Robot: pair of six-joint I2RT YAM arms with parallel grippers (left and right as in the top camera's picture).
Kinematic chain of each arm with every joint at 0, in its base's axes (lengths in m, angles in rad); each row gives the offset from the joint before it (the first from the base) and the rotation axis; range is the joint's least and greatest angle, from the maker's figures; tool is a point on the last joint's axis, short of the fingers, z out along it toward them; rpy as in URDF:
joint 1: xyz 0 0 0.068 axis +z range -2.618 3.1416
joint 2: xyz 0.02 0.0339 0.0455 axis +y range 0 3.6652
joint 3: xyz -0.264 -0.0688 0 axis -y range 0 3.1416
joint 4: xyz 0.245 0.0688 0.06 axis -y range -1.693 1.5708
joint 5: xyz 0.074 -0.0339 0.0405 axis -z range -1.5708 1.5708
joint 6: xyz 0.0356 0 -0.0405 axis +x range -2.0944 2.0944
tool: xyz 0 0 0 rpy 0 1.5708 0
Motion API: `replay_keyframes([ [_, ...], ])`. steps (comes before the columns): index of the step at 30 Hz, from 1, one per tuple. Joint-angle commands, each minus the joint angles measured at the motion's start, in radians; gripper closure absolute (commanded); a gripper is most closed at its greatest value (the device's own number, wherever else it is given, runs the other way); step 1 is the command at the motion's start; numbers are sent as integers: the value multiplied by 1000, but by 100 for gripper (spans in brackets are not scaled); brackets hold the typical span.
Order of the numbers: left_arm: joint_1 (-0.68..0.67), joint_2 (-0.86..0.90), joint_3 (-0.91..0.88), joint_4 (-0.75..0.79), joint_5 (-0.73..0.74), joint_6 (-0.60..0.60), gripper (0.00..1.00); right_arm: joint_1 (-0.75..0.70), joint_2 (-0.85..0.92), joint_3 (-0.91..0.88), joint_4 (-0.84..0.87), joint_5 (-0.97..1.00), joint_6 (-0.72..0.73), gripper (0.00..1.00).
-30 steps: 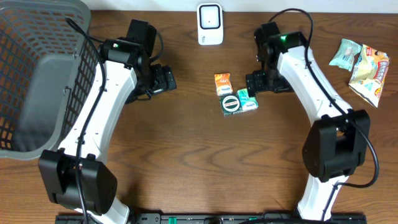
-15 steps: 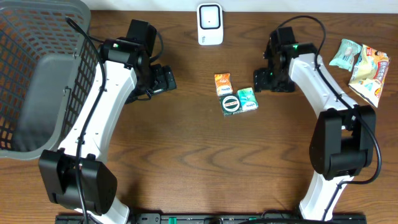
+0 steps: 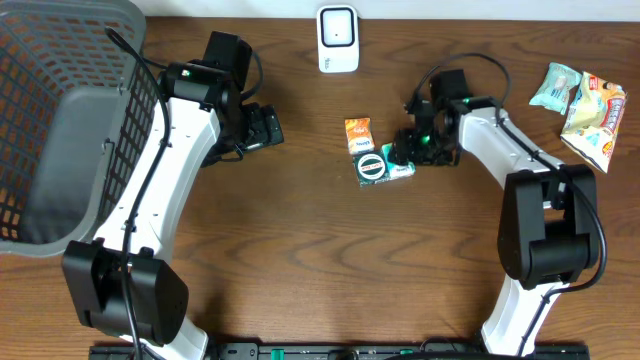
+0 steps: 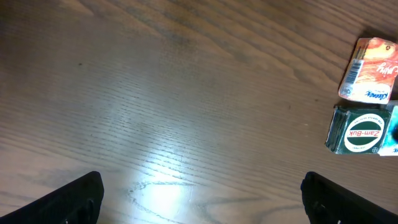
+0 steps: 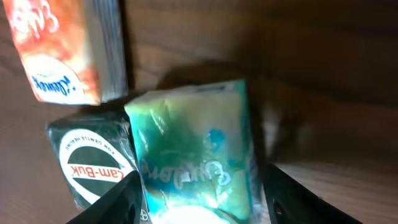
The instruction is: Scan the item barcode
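While right gripper [image 5: 202, 194] straddles teal packet [image 5: 193, 143] (grip unclear), left gripper [image 4: 205, 199] splayed

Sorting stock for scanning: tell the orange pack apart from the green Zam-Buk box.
The orange pack is orange and white, oblong; the Zam-Buk box is dark green, squarer, with a white oval label. The pack lies nearer the scanner than the box. Both lie flat on the table.
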Motion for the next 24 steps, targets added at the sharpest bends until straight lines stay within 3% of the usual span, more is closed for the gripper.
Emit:
replay_keyframes([
  [1, 2, 4, -5, -3, -2, -13, 0, -16, -10, -57, 38, -55, -13, 45],
  [10, 2, 4, -5, -3, -3, -13, 0, -56, -10, -94, 14, -74, -14, 90],
  [12, 2, 4, -5, -3, -2, -13, 0, -68, -10, -94, -7, -109, -14, 94],
  [16, 2, 4, -5, -3, -2, -13, 0, -98, -11, -94, -36, -245, -26, 94],
  [20, 2, 4, -5, -3, -3, -13, 0, -135, -11, -94, -85, -493, -154, 92],
  [22, 2, 4, -5, -3, -2, -13, 0, -155, -11, -94, -127, -607, -226, 84],
  [24, 2, 4, -5, -3, -2, -13, 0, -166, -11, -94, -148, -607, -243, 83],
])
